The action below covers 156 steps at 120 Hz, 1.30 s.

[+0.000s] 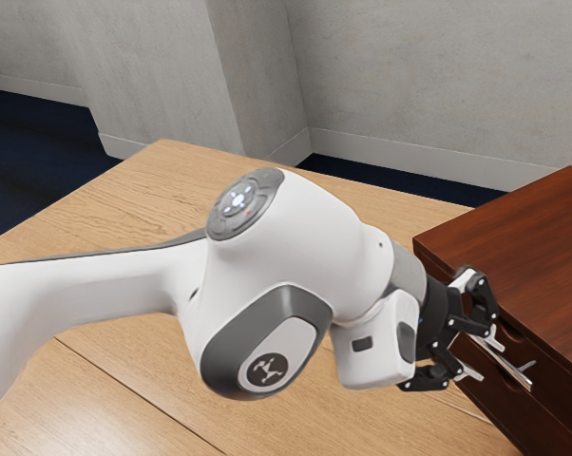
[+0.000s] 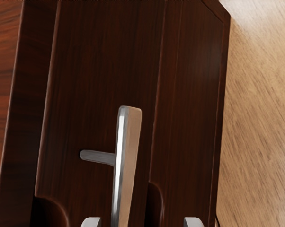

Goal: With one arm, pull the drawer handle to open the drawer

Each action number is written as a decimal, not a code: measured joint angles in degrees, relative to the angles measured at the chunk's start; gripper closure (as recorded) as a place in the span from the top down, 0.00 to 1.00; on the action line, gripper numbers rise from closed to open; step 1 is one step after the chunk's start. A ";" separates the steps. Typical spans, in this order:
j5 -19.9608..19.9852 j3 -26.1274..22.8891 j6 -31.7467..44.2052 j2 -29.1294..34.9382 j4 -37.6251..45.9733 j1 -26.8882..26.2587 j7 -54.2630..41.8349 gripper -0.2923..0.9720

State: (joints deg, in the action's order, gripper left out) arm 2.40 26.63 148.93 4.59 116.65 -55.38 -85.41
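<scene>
A dark red-brown wooden cabinet point(image 1: 543, 237) stands on the table at the exterior view's right. Its drawer front point(image 2: 95, 85) carries a silver bar handle point(image 2: 126, 156) on a short post; the handle point(image 1: 516, 364) also shows high on the cabinet's face. My black gripper point(image 1: 483, 356) is right at the handle, open. In the wrist view the bar runs between my two fingertips point(image 2: 91, 221), nearer to one of them, and they stand well apart without clamping it. I cannot tell whether the drawer front stands out from the cabinet.
The light wooden table point(image 1: 124, 209) stretches to the exterior view's left behind my arm. Grey walls with a white skirting point(image 1: 409, 157) and a dark blue floor lie beyond the table's far edge.
</scene>
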 joint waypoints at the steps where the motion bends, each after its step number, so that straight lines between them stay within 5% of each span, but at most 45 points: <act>1: 0.00 0.00 0.00 -0.02 0.00 0.00 0.01 0.35; 156: 0.54 0.30 0.06 1.91 2.07 0.43 0.27 0.25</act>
State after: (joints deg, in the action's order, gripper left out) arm 2.94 26.93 148.99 6.49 118.72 -54.94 -85.15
